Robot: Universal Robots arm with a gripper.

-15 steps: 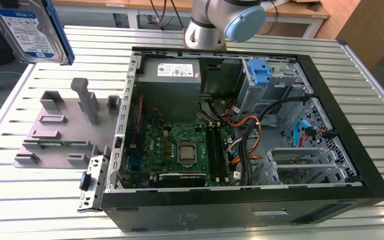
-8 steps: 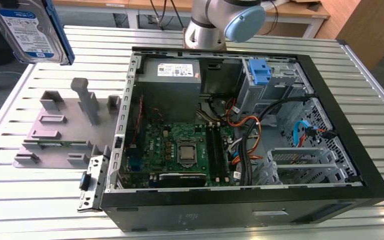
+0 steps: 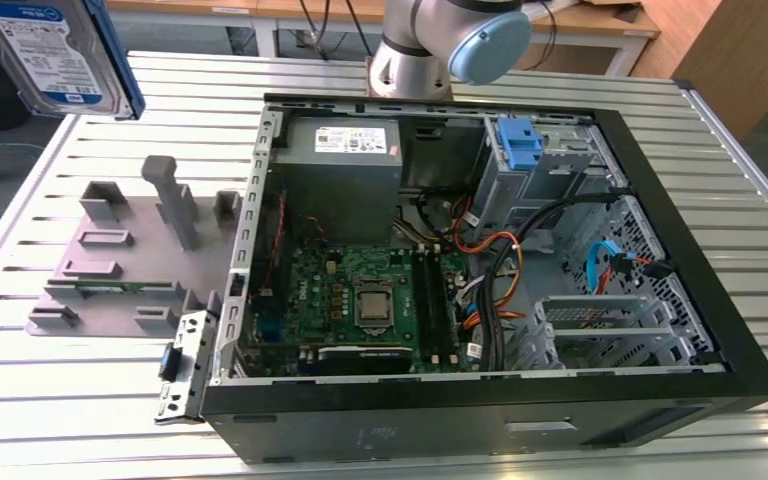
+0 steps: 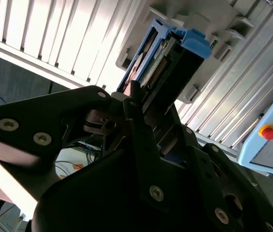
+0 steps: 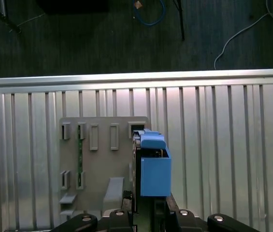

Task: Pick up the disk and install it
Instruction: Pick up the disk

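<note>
Exterior view: the disk [image 3: 57, 55] hangs aloft at ten o'clock of the open computer case [image 3: 491, 395], clenched in my claw [image 4: 153, 104]. Stiff, dense, likely shock-sensitive; its blue frame [image 5: 154, 174] edges seem the safest purchase.

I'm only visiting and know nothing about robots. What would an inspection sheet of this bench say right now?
Surface: slatted metal table, carrying an open computer case.
Job's things: the disk, blue-framed, held in the air off the table.
Clutter: grey stand with upright posts, beside the case.
Claw: shut on the disk, seen in both wrist views.
Cables: coloured leads inside the case; loose cables on the floor.
Surroundings: wooden desks behind the table; a red button on a pale box.
</note>
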